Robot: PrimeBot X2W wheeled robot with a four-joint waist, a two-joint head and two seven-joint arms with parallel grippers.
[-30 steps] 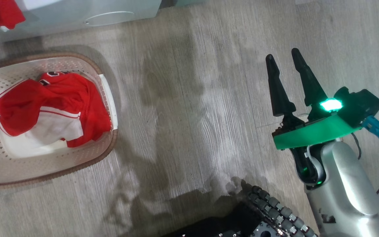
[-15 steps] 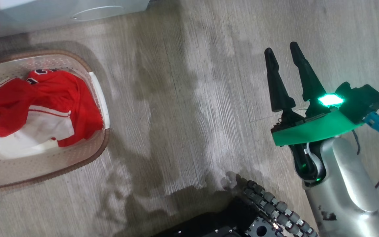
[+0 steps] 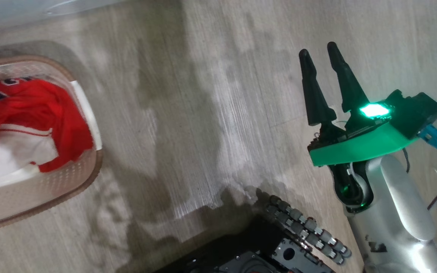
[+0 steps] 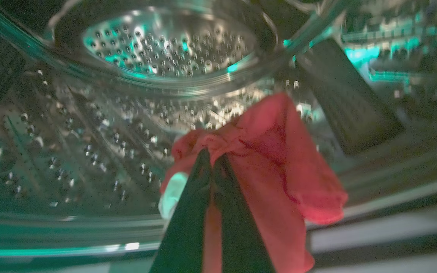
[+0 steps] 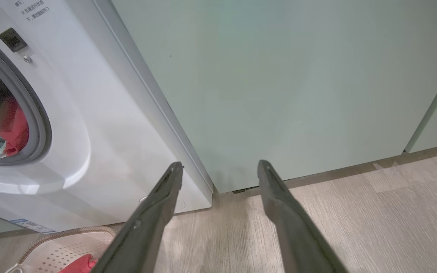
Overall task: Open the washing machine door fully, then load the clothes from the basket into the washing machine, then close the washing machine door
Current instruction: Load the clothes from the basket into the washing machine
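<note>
Pale wood-grain floor (image 3: 203,113) ran up to the washing machine (image 5: 101,125), with a green cabinet (image 5: 279,76) hard against its side. Inside the machine, against the steel drum (image 4: 89,151), my left jaws were closed tight with a red garment (image 4: 279,159) bunched at their tips. I judged it pinched rather than merely draped. It hung limp just inside the machine's grey seal (image 5: 38,113). My right jaws stood wide open and empty above the floor in front of the machine. The basket (image 3: 89,178) sat on the floor just in front of the machine, holding more of the clothes (image 3: 44,110) in a red and white heap. I judged that fabric light, soft and floppy: no weight to fight, but it would trail, slide off smooth fingers and could catch on the seal. A thick gathered fold at the top of the heap looked the best place to pinch, not a thin trim edge.
</note>
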